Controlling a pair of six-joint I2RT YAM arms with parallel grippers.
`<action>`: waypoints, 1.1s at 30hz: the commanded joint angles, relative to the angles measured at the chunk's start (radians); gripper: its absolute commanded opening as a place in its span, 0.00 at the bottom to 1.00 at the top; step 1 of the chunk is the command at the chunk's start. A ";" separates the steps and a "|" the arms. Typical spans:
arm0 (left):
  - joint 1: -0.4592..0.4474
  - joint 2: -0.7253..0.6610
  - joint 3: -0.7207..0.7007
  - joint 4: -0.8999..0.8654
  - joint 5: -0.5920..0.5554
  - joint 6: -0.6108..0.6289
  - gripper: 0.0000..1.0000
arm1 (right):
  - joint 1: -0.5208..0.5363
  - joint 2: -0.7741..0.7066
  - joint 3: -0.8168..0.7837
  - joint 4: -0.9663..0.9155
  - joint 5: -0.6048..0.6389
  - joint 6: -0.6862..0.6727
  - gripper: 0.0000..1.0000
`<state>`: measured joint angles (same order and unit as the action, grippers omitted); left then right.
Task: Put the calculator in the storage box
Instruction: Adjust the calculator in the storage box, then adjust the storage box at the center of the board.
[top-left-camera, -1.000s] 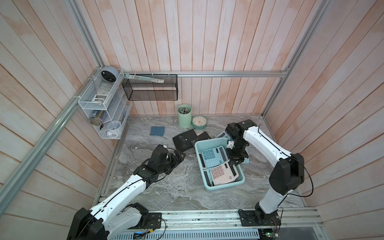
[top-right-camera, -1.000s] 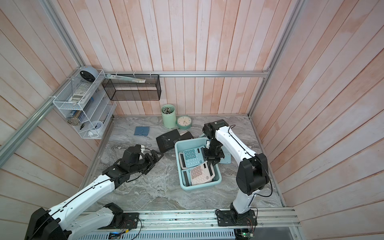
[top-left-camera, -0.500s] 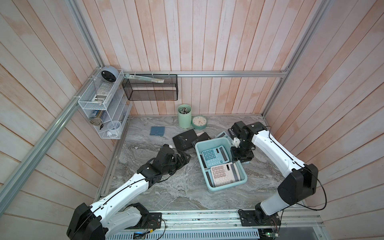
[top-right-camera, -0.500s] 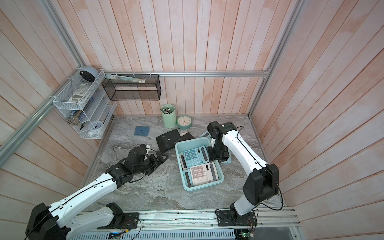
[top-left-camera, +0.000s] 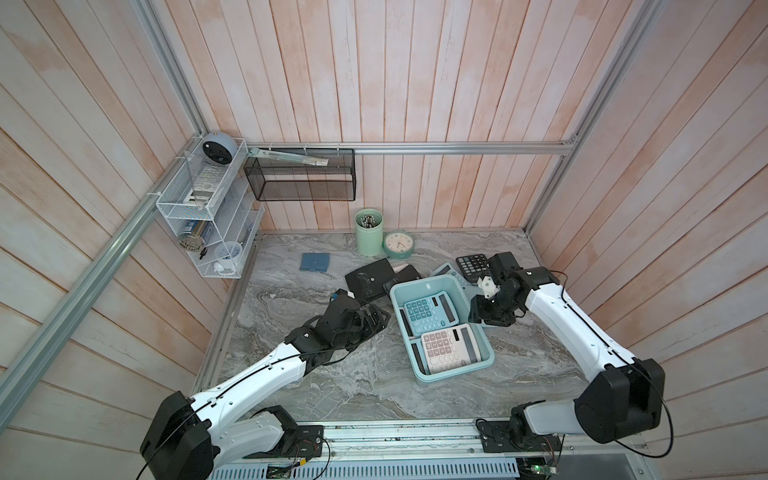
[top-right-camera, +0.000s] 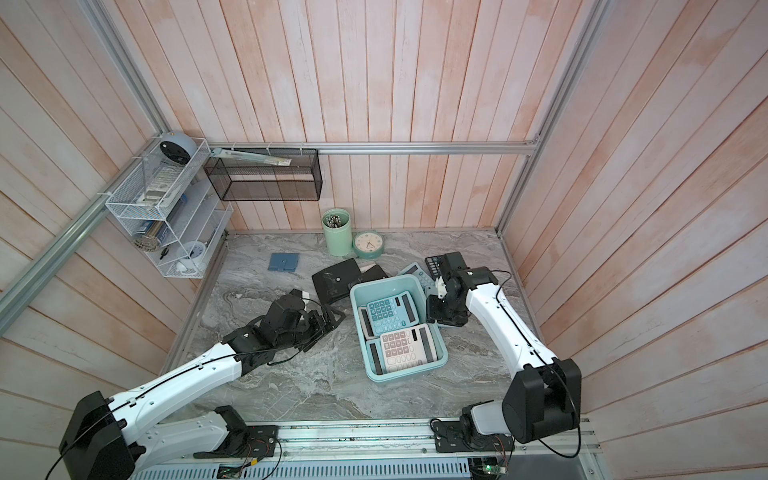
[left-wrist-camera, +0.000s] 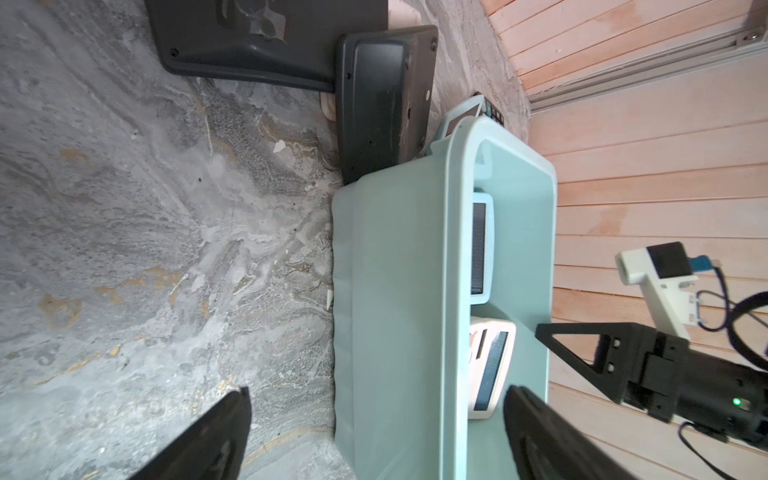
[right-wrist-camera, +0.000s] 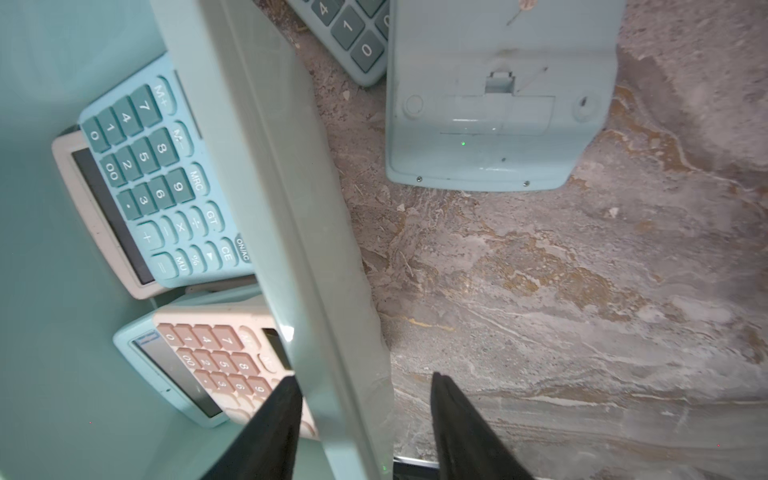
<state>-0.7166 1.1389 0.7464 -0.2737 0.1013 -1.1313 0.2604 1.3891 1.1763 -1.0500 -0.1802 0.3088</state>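
The aqua storage box (top-left-camera: 457, 375) (top-right-camera: 405, 374) sits right of the table's middle. In it lie a blue calculator (top-left-camera: 428, 313) (right-wrist-camera: 162, 183) and a pink calculator (top-left-camera: 451, 347) (right-wrist-camera: 216, 357), on top of others. My right gripper (top-left-camera: 478, 311) (right-wrist-camera: 365, 376) is open, its jaws astride the box's right rim (right-wrist-camera: 266, 166) and holding nothing. At the box's left side my left gripper (top-left-camera: 380, 322) (left-wrist-camera: 378, 390) is wide open, with its fingers just short of the box's left wall (left-wrist-camera: 395, 291). A black calculator (top-left-camera: 471, 262) lies on the table beyond the box.
Two black face-down calculators (top-left-camera: 370, 278) and a light blue one (top-left-camera: 446, 270) lie behind the box; another lies face down (right-wrist-camera: 498, 104) to its right. A green pen cup (top-left-camera: 369, 237), clock (top-left-camera: 398, 244), blue pad (top-left-camera: 315, 262), mesh basket (top-left-camera: 301, 178) and wire rack (top-left-camera: 203, 199) line the back and left.
My right gripper has opened and shifted from over the box to its right rim. The pink calculator now lies flatter in the box. My left gripper has moved right, up to the box.
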 joint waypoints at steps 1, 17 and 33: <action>-0.004 0.004 0.012 0.072 0.009 -0.012 1.00 | -0.001 -0.001 -0.039 0.122 -0.169 -0.019 0.57; 0.152 -0.143 -0.066 -0.079 -0.001 0.048 1.00 | 0.320 -0.006 -0.101 0.371 -0.231 0.179 0.58; 0.373 -0.106 0.086 -0.310 0.016 0.262 1.00 | -0.180 -0.317 -0.289 0.491 -0.074 0.270 0.68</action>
<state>-0.3820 1.0050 0.7673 -0.5320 0.1020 -0.9600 0.1516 1.0855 0.9043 -0.6205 -0.2729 0.5587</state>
